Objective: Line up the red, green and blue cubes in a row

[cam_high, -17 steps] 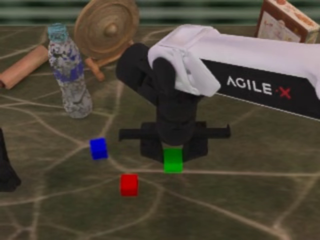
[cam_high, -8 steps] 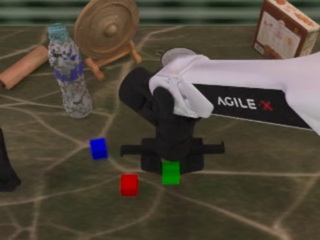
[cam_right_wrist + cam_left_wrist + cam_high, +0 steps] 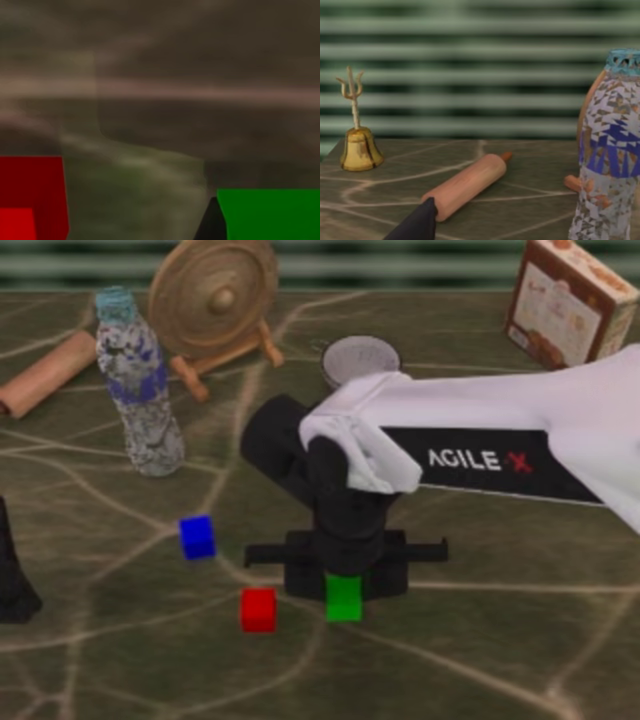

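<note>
The right arm reaches in from three o'clock, its right gripper (image 3: pixel 344 592) clamped on the green cube (image 3: pixel 344 598) low over the table (image 3: pixel 500 640), just right of the red cube (image 3: pixel 258 609). The blue cube (image 3: pixel 197 536) sits at ten o'clock from the red one, apart from both. The left gripper (image 3: pixel 12 575) is parked at the nine o'clock edge; its opening cannot be told. A water bottle (image 3: pixel 135 385) stands toward eleven o'clock.

- "AGILE X" is printed in white letters, the X in red, on the black side panel of the right arm (image 3: pixel 480 455).
- Printing on the box (image 3: pixel 565 295) cannot be read.
- Bottle (image 3: pixel 140 390) label: a blue pattern, unreadable.
</note>
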Robot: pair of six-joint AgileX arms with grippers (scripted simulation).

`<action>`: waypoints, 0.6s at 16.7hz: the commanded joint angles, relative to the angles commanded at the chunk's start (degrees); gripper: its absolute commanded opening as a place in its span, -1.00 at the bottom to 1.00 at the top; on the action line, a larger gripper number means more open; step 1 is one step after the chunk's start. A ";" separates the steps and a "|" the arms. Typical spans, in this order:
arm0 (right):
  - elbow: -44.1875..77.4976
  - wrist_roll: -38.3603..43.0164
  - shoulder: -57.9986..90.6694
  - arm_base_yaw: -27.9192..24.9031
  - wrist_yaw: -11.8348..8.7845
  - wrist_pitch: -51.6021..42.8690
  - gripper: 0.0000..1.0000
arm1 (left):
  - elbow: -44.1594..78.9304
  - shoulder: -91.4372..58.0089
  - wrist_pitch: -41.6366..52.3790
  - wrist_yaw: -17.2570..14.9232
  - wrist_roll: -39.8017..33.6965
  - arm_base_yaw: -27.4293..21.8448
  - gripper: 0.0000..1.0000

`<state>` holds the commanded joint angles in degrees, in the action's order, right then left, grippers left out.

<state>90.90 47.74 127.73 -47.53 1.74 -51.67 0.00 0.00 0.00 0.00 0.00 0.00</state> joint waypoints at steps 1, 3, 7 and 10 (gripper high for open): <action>0.00 0.00 0.00 0.00 0.00 0.00 -0.55 | 0.00 0.00 0.00 0.00 0.00 0.00 1.00; 0.00 0.00 0.00 0.00 0.00 0.00 -0.25 | 0.00 0.00 0.00 0.00 0.00 0.00 1.00; 0.00 0.00 0.00 0.00 0.00 0.00 0.36 | 0.00 0.00 0.00 0.00 0.00 0.00 1.00; 0.00 0.00 0.00 0.00 0.00 0.00 0.81 | 0.00 0.00 0.00 0.00 0.00 0.00 1.00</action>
<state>90.90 47.74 127.73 -47.53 1.74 -51.67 0.00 0.00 0.00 0.00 0.00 0.00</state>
